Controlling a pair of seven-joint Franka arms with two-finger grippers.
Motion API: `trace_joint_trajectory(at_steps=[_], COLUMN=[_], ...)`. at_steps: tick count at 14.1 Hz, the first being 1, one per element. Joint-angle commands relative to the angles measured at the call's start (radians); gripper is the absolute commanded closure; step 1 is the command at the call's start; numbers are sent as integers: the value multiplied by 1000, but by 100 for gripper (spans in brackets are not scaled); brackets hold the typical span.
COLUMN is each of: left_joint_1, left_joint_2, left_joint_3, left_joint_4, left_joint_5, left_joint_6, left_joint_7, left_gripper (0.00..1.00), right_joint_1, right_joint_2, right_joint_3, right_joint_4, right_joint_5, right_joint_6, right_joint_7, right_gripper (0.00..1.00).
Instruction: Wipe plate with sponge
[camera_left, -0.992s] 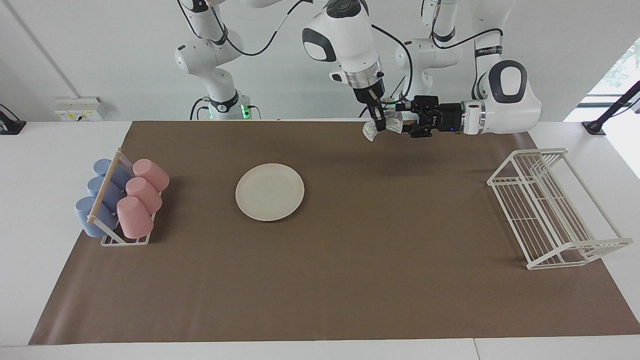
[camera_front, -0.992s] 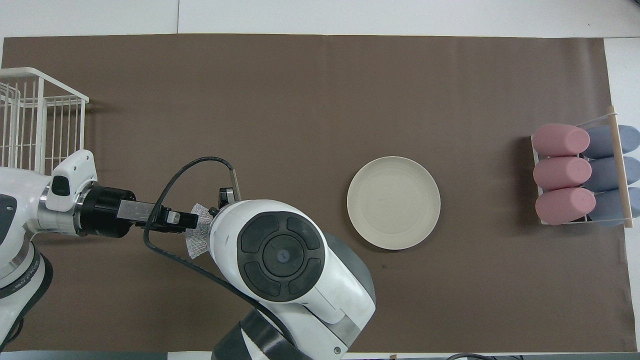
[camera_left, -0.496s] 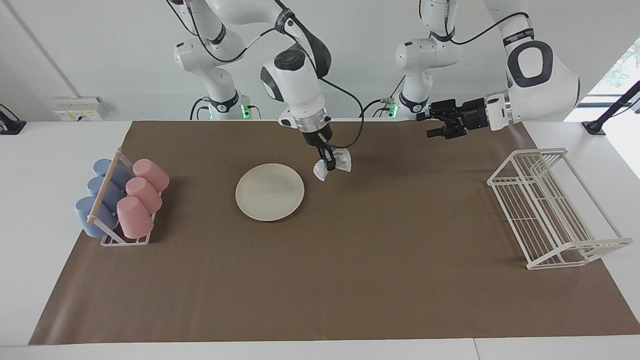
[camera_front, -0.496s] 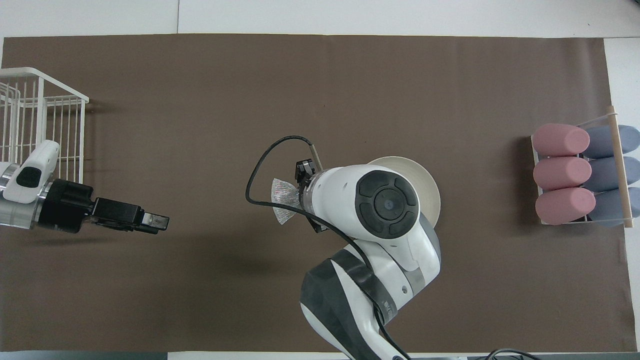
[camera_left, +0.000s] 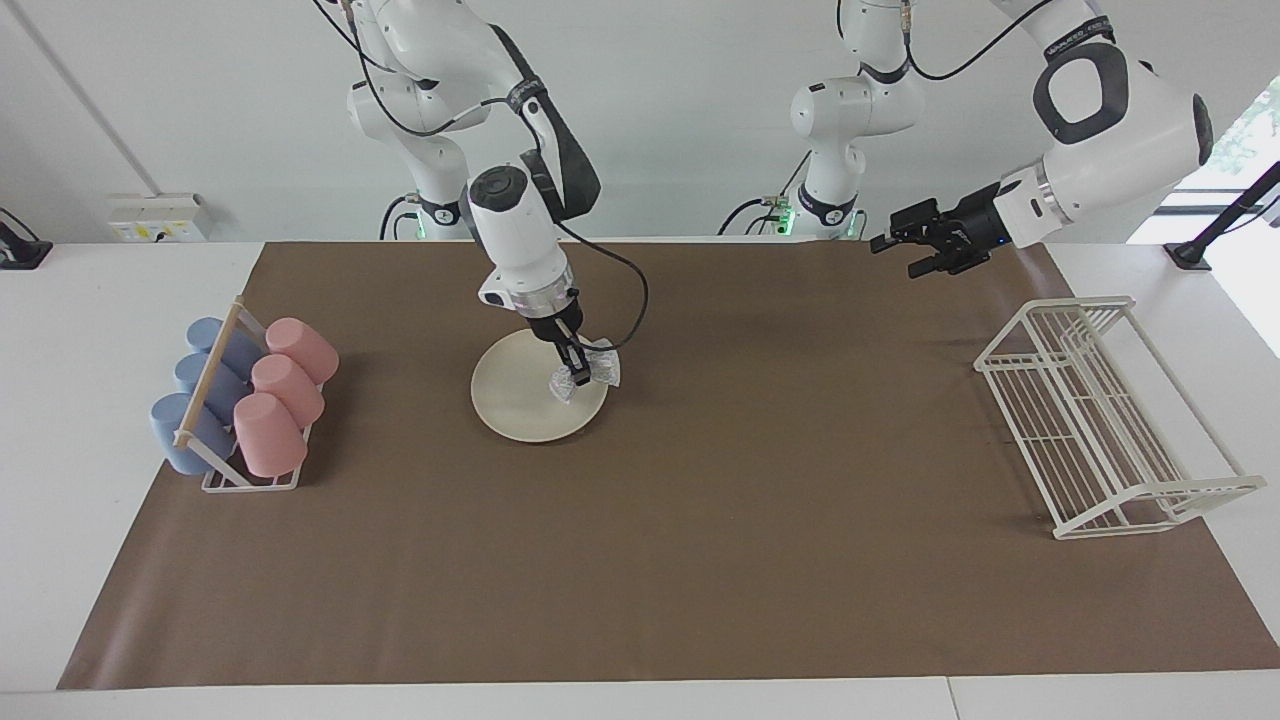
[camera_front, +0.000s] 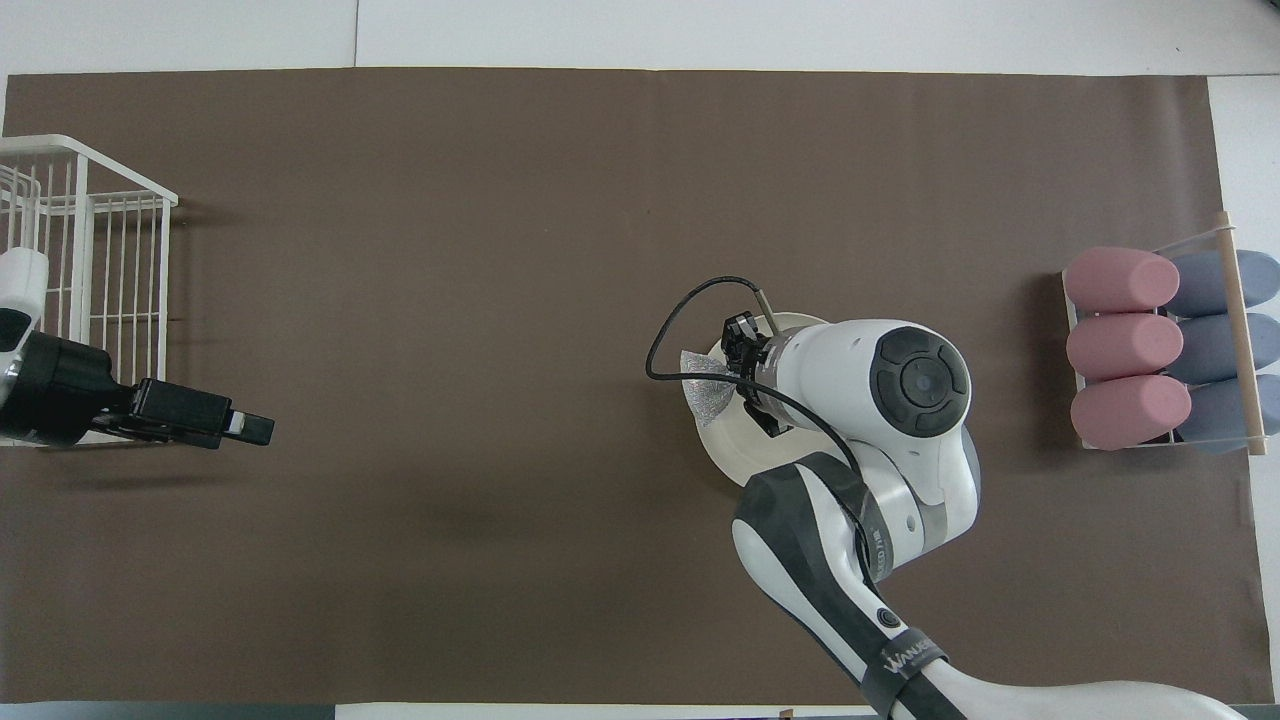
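Sponge (camera_left: 585, 375) pinched in right hand (camera_left: 578, 378), over plate (camera_left: 520, 400) edge.

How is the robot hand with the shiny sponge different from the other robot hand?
The right gripper is shut on the sponge; the left gripper is open and holds nothing. The right gripper points down over the plate; the left gripper points sideways over the brown mat, near the white wire rack. Both are black, two-fingered, and on white arms.
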Motion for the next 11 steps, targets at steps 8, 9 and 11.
trace_joint_trajectory(at_steps=[8,9,11], left_joint_1=[2,2,2], left_joint_2=[-2,-2,-2], left_joint_3=[-6,-6,-6], left_joint_4=[51,51,50], left_joint_5=[191,193,193], left_joint_6=[4,4,10], left_joint_7=[-13,-15,-15], left_gripper=[0,0,0], right_joint_1=[-80,-100,-146], right_joint_2=[50,50,49], right_joint_3=[14,14,14], right_joint_4=[-80,-85,-97], right_joint_5=[20,19,19], right_joint_6=[58,58,58], right_joint_7=[-125,-152,-237], right_gripper=[100,100,100])
